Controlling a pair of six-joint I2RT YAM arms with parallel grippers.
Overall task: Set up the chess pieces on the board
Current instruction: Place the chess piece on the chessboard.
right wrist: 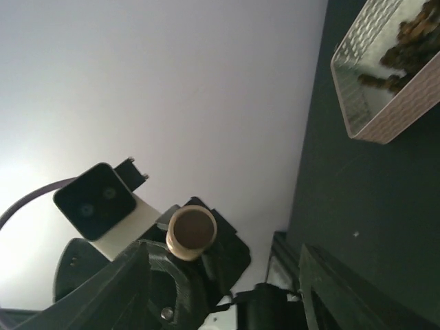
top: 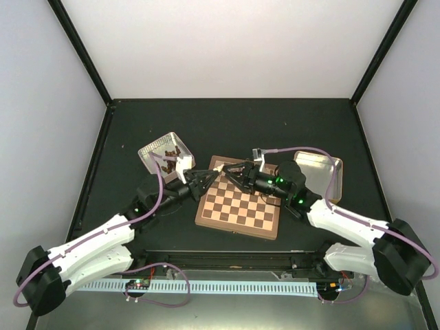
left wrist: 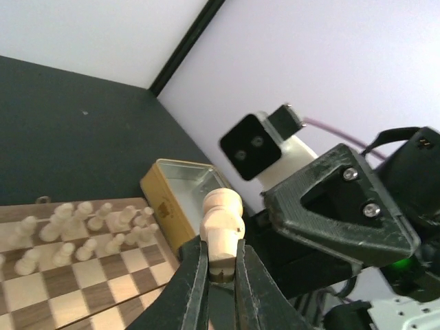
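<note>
1. Centrally, left gripper (left wrist: 221, 267) clamps a cream piece (left wrist: 221, 218), one end jutting past its fingertips, above the board's (top: 237, 207) far edge;
2. right gripper (top: 234, 173) faces it, jaws wide, close to the piece;
3. other pieces (left wrist: 82, 227) stand clustered along one board edge, near the right tin (top: 320, 172);
4. left tin (top: 152, 152) holds dark pieces (top: 172, 150).

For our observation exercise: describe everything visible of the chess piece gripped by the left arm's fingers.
The chess piece is pale cream wood, with a rounded end, a narrow neck and a thicker body. The left fingers clamp its upper part from both sides, and it juts past their tips, off the board. From the right wrist, its end shows a dark brown disc inside a cream rim.
</note>
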